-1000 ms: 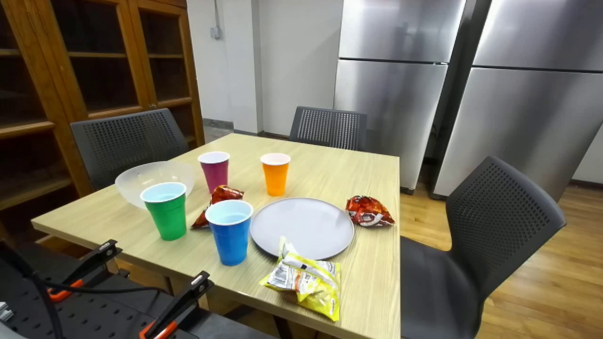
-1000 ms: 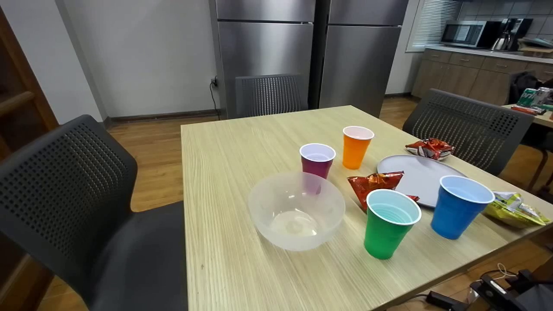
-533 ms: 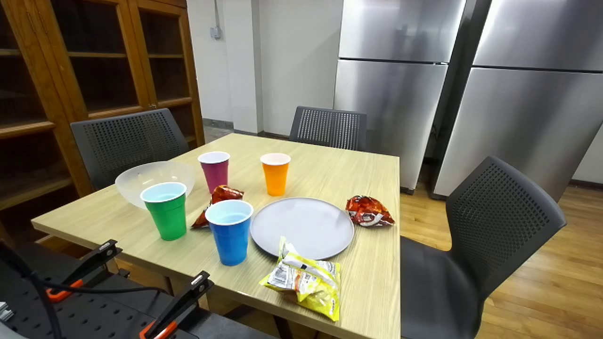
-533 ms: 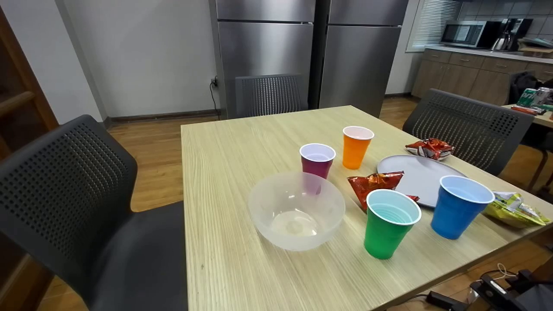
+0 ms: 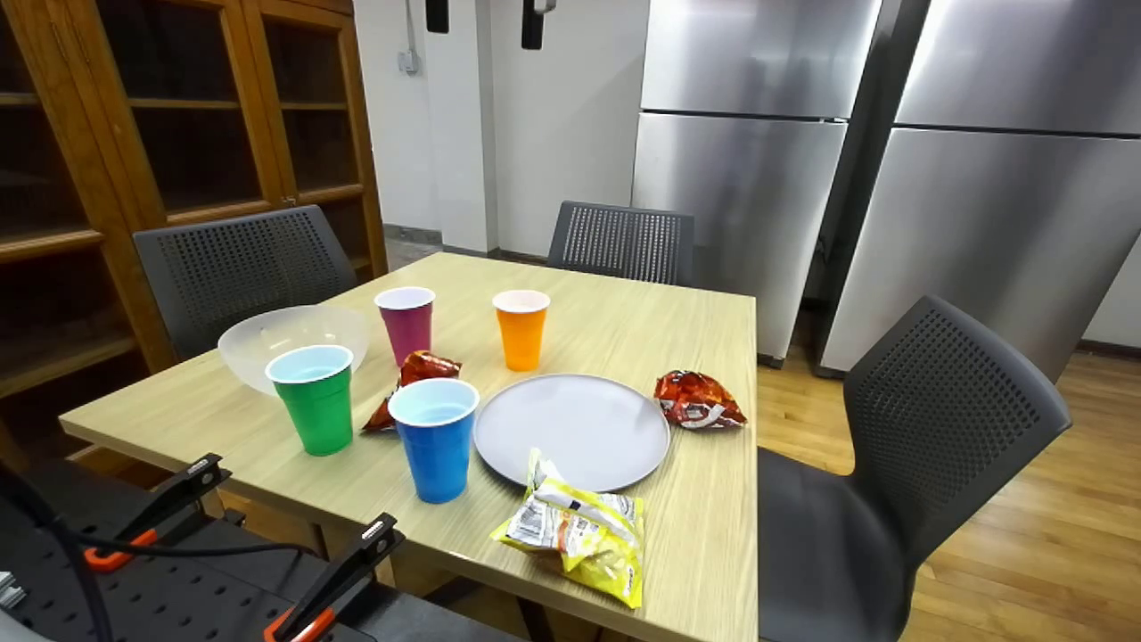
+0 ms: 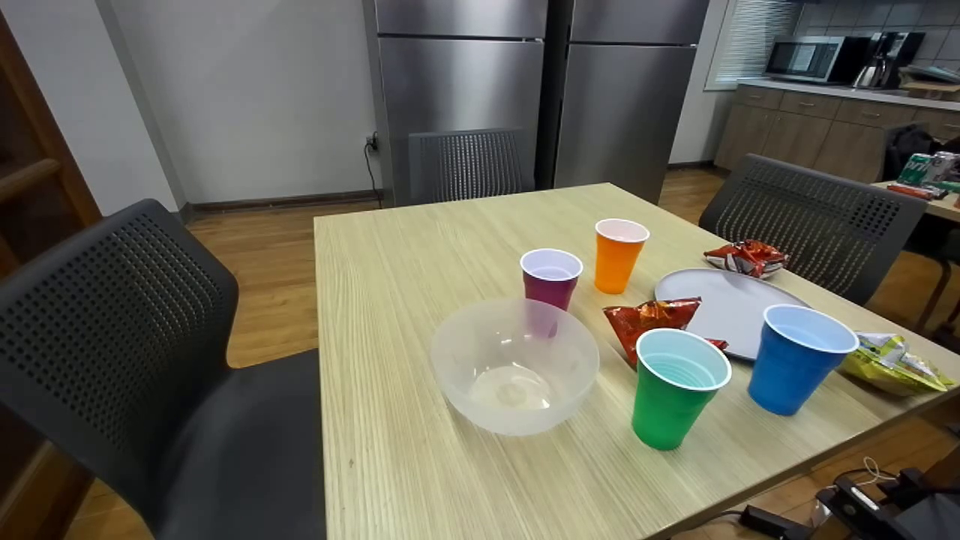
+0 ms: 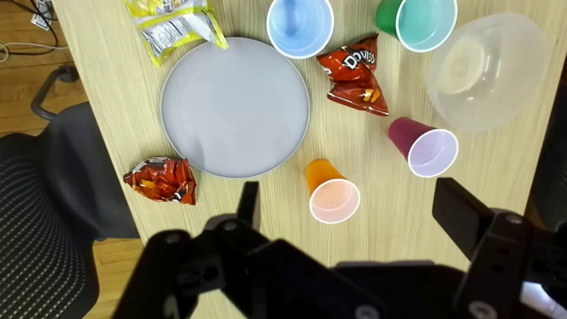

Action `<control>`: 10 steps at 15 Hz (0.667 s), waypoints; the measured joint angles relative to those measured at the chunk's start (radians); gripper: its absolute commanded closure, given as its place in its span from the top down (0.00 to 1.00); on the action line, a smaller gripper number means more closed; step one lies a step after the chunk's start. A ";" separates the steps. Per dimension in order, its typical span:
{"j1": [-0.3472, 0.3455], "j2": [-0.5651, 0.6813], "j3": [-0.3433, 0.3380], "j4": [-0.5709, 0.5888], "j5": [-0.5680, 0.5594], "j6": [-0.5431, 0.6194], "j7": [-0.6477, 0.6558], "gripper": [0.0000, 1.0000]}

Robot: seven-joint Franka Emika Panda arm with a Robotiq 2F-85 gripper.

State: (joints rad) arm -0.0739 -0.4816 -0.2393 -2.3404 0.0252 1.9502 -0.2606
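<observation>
My gripper (image 7: 347, 195) stands open high over the table, its two fingers wide apart and nothing between them. Only the fingertips (image 5: 532, 31) hang into the top of an exterior view. Nearest below in the wrist view is an upright orange cup (image 7: 321, 174), with a purple cup (image 7: 408, 136) to its right. A grey plate (image 7: 234, 110) lies bare at upper left. Around it are a crumpled red bag (image 7: 161, 180), a red Doritos bag (image 7: 354, 84), a yellow bag (image 7: 170, 33) touching its rim, and a blue cup (image 7: 301, 26). A green cup (image 7: 389, 17) adjoins a translucent bowl (image 7: 509, 95).
The pale wooden table (image 5: 642, 330) has dark chairs at its sides, among them a chair (image 5: 945, 437) by the red bag and a chair (image 6: 135, 315) by the bowl. Orange-tipped clamps (image 5: 334, 580) sit on a black perforated surface at the table's near edge. Steel fridges (image 6: 465, 97) stand behind.
The fingertips have come into view at the top of an exterior view, where nothing of the gripper showed before. Cups, bags, plate and bowl have kept their places.
</observation>
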 measured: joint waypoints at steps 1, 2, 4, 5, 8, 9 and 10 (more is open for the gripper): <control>0.001 0.023 0.005 -0.002 0.009 0.029 0.002 1.00; 0.002 0.046 0.010 -0.002 0.016 0.061 0.006 1.00; 0.002 0.090 0.022 -0.002 0.022 0.116 0.019 1.00; 0.002 0.109 0.027 -0.002 0.024 0.136 0.026 1.00; 0.002 0.150 0.040 0.001 0.025 0.168 0.044 1.00; 0.002 0.157 0.045 0.002 0.024 0.169 0.048 1.00; 0.002 0.162 0.048 0.003 0.021 0.169 0.051 1.00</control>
State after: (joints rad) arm -0.0718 -0.3197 -0.1909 -2.3374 0.0466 2.1189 -0.2100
